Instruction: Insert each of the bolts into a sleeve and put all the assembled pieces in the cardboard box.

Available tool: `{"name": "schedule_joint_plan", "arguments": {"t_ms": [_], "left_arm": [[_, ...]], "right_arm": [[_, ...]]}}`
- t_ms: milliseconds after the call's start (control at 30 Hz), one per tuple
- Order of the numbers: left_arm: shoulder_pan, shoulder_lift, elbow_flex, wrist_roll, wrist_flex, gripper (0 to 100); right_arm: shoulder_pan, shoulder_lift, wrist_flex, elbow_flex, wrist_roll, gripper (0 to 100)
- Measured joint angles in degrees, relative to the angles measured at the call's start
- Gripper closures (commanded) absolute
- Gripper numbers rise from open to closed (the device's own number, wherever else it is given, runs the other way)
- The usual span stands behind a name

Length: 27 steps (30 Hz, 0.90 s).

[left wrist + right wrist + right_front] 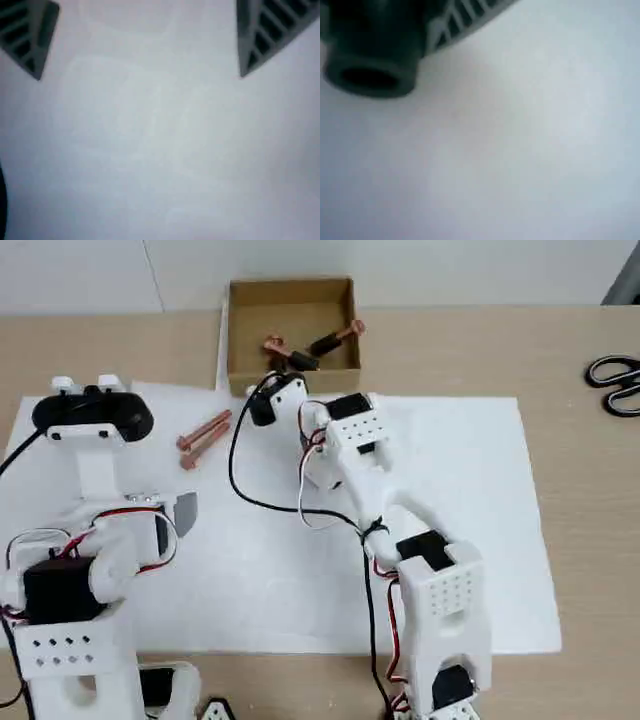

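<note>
Right gripper [405, 30] clamped on black sleeve [370, 75], bore exposed. Left gripper [140, 75] apart, empty; two bolts [205, 438] near it, toward the cardboard box [290, 287]. Looks like the insertion step: left should grab one bolt, align with bore.

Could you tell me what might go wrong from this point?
The two bolts lie side by side, so the open left end effector may nudge one while picking the other. One assembled piece rests on the cardboard box rim and could be knocked out. The sleeve in the right end effector might slip.
</note>
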<state>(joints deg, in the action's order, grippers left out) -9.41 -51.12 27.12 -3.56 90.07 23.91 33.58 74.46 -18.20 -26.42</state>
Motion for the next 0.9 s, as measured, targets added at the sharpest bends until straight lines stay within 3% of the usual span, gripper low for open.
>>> {"name": "schedule_joint_plan", "arguments": {"t_ms": [200,367,667,900], "left_arm": [[0.0,0.0,0.0,0.0,0.0,76],[0.0,0.0,0.0,0.0,0.0,76],[0.0,0.0,0.0,0.0,0.0,76],[0.0,0.0,0.1,0.0,0.0,76]], "right_arm": [[-0.7,-5.7,14.3,-4.2,0.0,99.5],[-1.3,-14.2,19.8,-5.6,0.0,99.5],[-5.2,-12.0,20.1,-6.0,18.7,98.8],[-5.0,-1.2,20.1,-6.0,23.2,84.7]]}}
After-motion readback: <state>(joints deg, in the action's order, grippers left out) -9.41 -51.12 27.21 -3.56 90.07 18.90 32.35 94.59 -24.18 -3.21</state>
